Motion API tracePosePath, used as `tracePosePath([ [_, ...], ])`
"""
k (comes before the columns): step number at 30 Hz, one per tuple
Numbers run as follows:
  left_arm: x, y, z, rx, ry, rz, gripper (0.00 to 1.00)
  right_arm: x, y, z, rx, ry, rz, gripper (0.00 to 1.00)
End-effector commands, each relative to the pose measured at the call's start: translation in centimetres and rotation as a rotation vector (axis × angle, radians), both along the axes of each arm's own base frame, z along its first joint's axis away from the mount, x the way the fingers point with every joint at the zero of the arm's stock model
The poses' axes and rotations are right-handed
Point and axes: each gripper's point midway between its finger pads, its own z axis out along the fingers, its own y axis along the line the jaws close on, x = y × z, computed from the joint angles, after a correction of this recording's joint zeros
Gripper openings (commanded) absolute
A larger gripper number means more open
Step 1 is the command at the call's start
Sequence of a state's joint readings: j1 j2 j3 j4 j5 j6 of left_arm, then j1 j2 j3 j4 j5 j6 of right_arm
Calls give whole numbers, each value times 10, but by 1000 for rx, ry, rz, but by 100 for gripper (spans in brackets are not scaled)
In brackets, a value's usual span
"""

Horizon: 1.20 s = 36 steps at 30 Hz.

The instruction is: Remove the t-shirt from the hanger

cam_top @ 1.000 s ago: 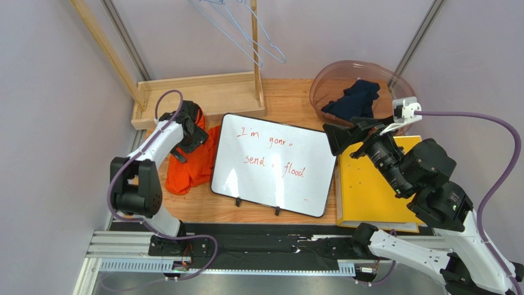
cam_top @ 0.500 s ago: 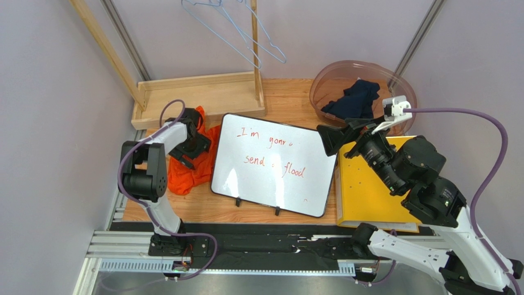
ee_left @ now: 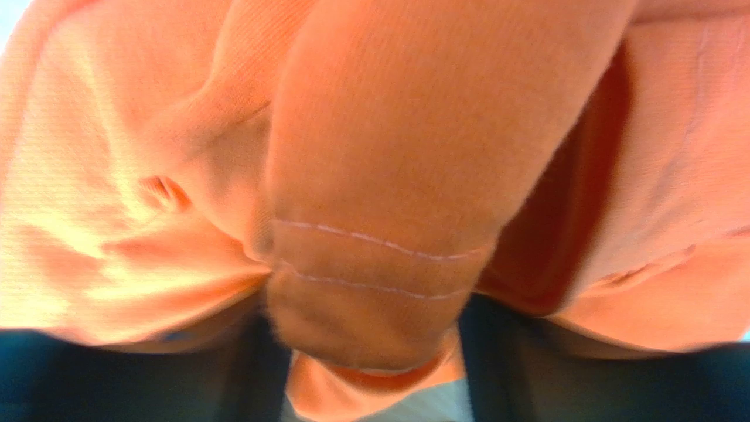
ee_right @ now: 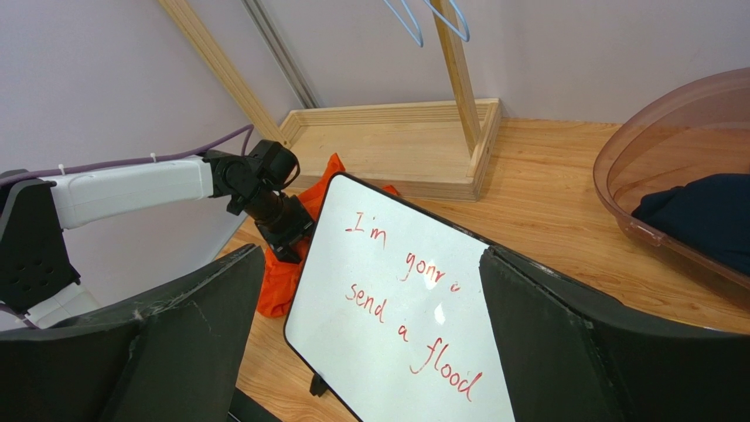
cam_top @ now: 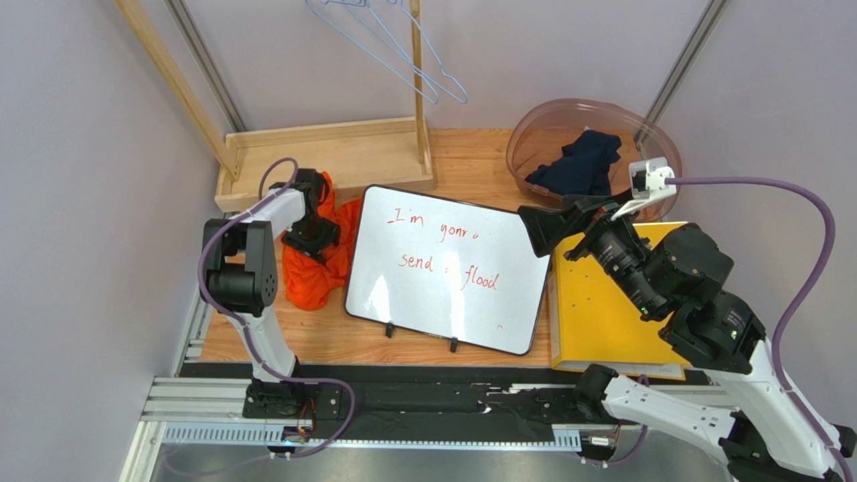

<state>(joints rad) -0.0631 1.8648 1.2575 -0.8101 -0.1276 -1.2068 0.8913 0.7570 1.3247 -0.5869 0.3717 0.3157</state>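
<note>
The orange t-shirt (cam_top: 307,276) lies bunched on the wooden table, left of the whiteboard, off any hanger. It fills the left wrist view (ee_left: 378,176) and shows in the right wrist view (ee_right: 280,281). My left gripper (cam_top: 314,233) presses down into its upper part, jaws apart, with a hemmed fold of shirt between the dark fingers (ee_left: 528,369). Two pale blue wire hangers (cam_top: 402,50) hang bare on the wooden rack at the back. My right gripper (cam_top: 553,226) is open and empty above the whiteboard's right edge.
A whiteboard (cam_top: 443,266) with red writing stands mid-table. The rack's wooden base tray (cam_top: 322,161) sits behind the shirt. A clear brown bowl (cam_top: 523,131) at the back right holds a dark blue garment (cam_top: 578,161). A yellow binder (cam_top: 604,311) lies under the right arm.
My left arm has folded back and its gripper has pushed slightly nearer into the shirt, which is now more bunched. The right gripper shifted a little left.
</note>
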Motion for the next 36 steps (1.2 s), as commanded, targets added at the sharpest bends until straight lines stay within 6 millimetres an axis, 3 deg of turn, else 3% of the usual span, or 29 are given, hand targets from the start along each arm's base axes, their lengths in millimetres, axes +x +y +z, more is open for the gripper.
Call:
tracePosePath([
  [1,11,8,3,-8,-131,58,50,-5,-7,12,50,-26,-5,100],
  [2,11,9,4,-7,-158,51,48,-4,-7,11,44,-27,-10,100],
  [4,12,13,16,5,-225,33,23,-3,-9,10,42,-26,-21,100],
  [5,8,17,21,25,-227,36,0,-2,-7,9,38,-23,-22,100],
  [9,9,23,64,62,-328,12,0,3,4,5,27,-12,-1,100],
  [12,9,25,110,83,-445,-24,0,8,15,-1,19,7,16,100],
  [17,2,23,201,105,-682,-108,0,17,34,-8,10,17,42,100],
  [20,-4,14,258,127,-851,-227,0,22,55,-14,-12,15,101,100],
  [26,-32,-32,342,105,-1095,-497,0,32,106,-23,-93,-2,255,100],
  [28,-46,-60,359,43,-1164,-648,0,39,126,-33,-127,12,296,100],
  [31,-65,-103,398,-81,-1344,-857,0,33,150,-23,-137,-41,419,100],
  [36,-94,-153,425,-272,-1456,-1107,0,31,186,-20,-175,-136,575,100],
])
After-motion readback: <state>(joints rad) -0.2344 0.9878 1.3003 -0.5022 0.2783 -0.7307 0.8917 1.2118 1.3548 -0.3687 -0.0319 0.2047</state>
